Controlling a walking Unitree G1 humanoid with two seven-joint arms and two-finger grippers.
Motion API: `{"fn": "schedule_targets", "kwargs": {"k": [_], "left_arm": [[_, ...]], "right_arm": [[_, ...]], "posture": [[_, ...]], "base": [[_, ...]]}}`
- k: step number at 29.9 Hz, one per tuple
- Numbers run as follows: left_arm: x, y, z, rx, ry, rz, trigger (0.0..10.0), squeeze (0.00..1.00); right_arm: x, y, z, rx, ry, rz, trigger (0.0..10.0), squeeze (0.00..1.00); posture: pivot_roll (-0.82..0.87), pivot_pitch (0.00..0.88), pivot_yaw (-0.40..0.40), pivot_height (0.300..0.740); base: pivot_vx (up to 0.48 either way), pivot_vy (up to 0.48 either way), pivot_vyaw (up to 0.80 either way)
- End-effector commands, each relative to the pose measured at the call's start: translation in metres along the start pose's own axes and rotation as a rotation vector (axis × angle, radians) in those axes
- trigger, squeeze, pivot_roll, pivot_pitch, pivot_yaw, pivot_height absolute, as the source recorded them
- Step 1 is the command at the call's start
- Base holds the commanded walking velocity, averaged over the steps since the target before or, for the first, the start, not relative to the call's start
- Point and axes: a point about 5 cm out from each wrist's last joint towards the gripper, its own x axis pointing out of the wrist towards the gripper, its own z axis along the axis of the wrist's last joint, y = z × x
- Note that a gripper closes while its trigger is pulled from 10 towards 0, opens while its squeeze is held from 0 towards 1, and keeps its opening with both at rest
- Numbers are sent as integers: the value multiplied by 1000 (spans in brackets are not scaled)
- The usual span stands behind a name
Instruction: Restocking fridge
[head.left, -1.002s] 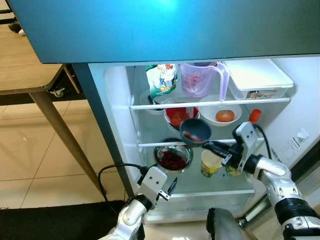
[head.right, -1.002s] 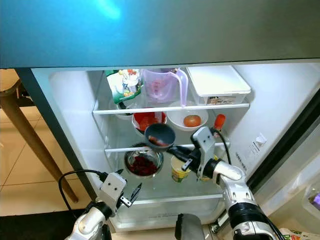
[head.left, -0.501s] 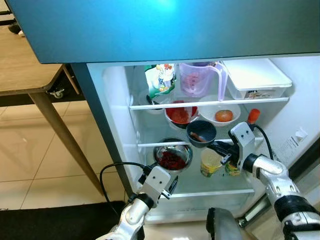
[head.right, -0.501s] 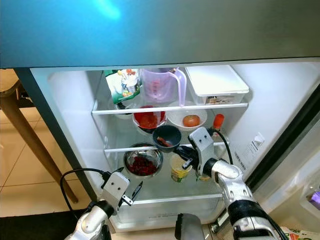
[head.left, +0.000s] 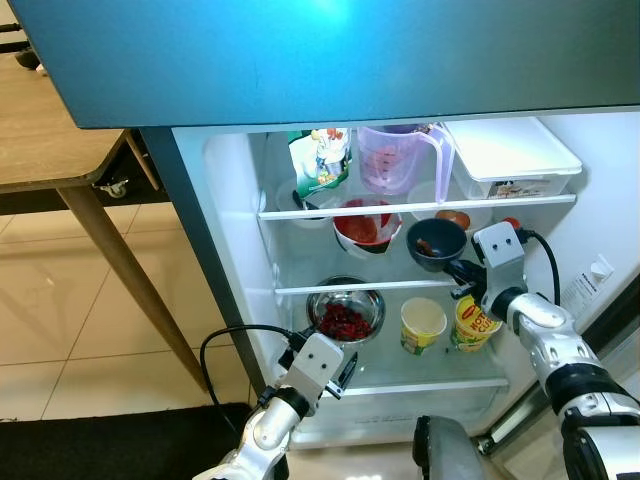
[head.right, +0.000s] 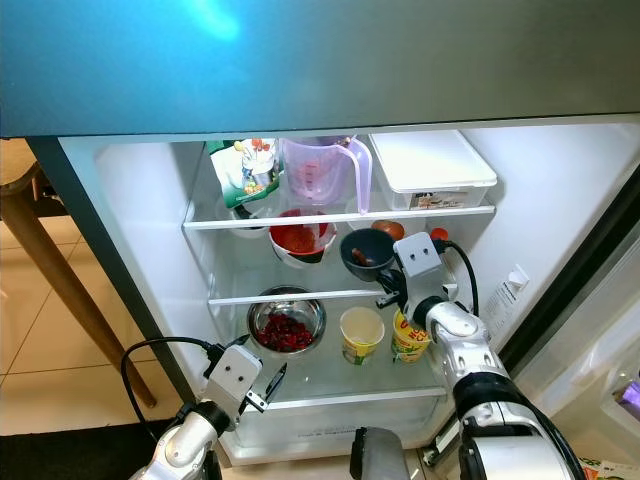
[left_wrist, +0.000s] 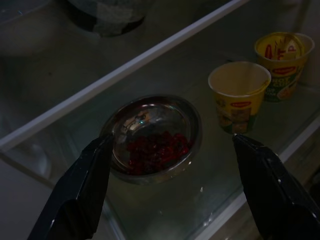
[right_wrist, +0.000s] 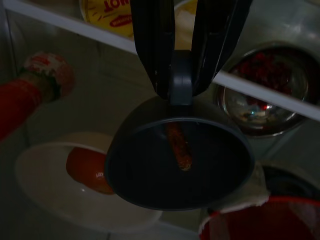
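Note:
The fridge stands open with glass shelves (head.left: 420, 206). My right gripper (head.left: 463, 269) is shut on the short handle of a dark blue bowl (head.left: 435, 243) with a brown sausage piece (right_wrist: 179, 146) in it. It holds the bowl at the middle shelf's right side, just in front of a white bowl with a tomato (right_wrist: 75, 180). My left gripper (head.left: 345, 367) hangs open low before the bottom shelf, facing a steel bowl of red berries (left_wrist: 152, 137).
A yellow cup (head.left: 423, 325) and a yellow lidded cup (head.left: 473, 322) stand on the bottom shelf. A red bowl (head.left: 365, 225) is on the middle shelf; a pitcher (head.left: 395, 155), green pouch (head.left: 322, 160) and white box (head.left: 510, 155) on top. A wooden table (head.left: 50, 130) stands left.
My right gripper has carried the dark bowl up and to the right, from above the yellow cup to the middle shelf's right side. The left gripper has barely moved.

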Motion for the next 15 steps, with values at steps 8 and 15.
{"fn": "schedule_targets", "kwargs": {"k": [8, 15], "left_arm": [[-1, 2, -1, 31, 2, -18, 10000, 0], [-1, 1, -1, 32, 2, -17, 10000, 0]], "right_arm": [[11, 13, 4, 22, 11, -31, 10000, 0], [10, 11, 1, 45, 4, -64, 10000, 1000]], "posture": [[-67, 0, 7, 555], [-66, 0, 5, 555]], "base": [[0, 0, 0], [0, 0, 0]]}}
